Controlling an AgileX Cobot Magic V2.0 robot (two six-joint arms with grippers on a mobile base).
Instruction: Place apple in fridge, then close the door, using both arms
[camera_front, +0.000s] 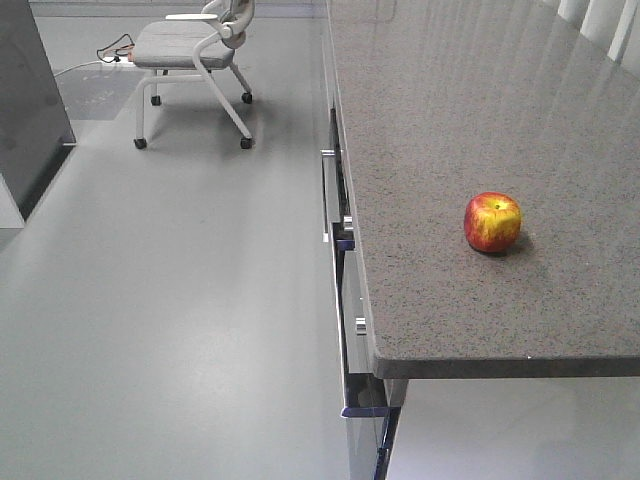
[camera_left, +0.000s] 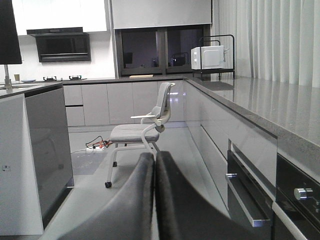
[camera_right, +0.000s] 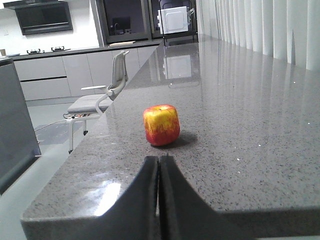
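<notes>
Modern kitchen, speckled stone counter (camera_front: 440, 130), range hood (camera_left: 59, 44) over hob (camera_left: 60, 77), microwave (camera_left: 207, 57), pale grey cabinets (camera_left: 120, 102)

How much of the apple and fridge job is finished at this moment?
Nothing looks done: the apple sits alone on the counter. In hand: the right gripper, shut and empty, points toward it; the left gripper is shut too. Left: grasping the apple, placing it in the fridge, closing the door.

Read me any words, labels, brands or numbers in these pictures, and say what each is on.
No text can be read.
A small dark mark on the white panel: too small to read.
The microwave: no legible brand.
The apple: no sticker shows.
</notes>
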